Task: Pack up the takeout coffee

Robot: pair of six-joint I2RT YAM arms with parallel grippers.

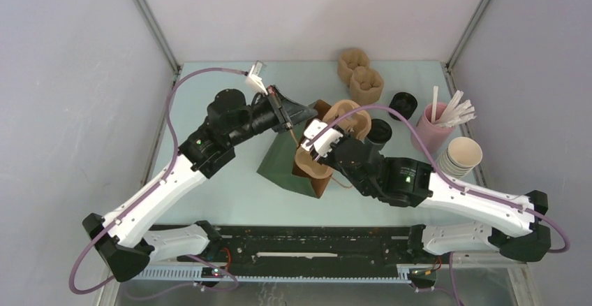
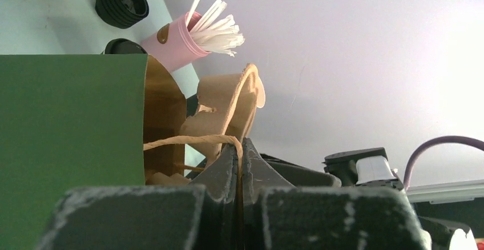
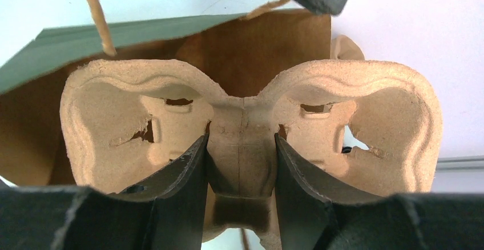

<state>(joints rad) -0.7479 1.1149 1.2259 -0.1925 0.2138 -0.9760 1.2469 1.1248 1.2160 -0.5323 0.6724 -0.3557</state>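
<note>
From above, the takeout coffee [image 1: 380, 133] shows its black lid and part of the cup below, its 9 o'clock side covered by the cup carrier [image 1: 347, 114], while in the left wrist view the green bag [image 2: 68, 119] hides all of it except a thin arc of the lid above the bag's top edge.

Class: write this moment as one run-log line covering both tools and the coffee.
left tool: shut on bag handle | right tool: gripping pulp carrier at green bag mouth | takeout coffee: on table, unpacked
</note>
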